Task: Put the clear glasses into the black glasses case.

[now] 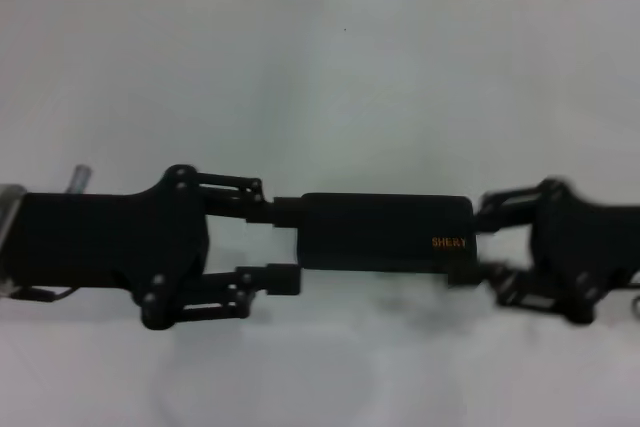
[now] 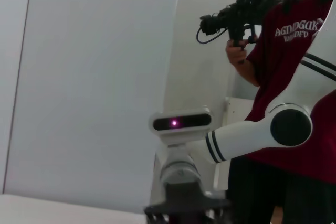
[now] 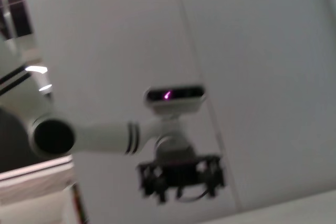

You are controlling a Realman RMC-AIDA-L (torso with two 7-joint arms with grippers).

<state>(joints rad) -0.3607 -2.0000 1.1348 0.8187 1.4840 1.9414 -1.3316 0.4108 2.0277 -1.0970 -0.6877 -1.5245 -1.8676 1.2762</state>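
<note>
The black glasses case (image 1: pixel 380 232) lies closed at the middle of the white table, orange "SHERY" lettering near its right end. My left gripper (image 1: pixel 286 244) is high above the case's left end, open. My right gripper (image 1: pixel 478 241) moves, open, high above the right end. The clear glasses do not show in any view. The wrist views look across the table: the right gripper (image 2: pixel 184 212) shows low in the left wrist view, and the left gripper (image 3: pixel 181 177) shows in the right wrist view.
The white table (image 1: pixel 330 77) stretches behind and in front of the case. A person (image 2: pixel 299 77) in a dark red shirt holding a camera stands behind my right arm (image 2: pixel 262 132). Grey wall panels back both sides.
</note>
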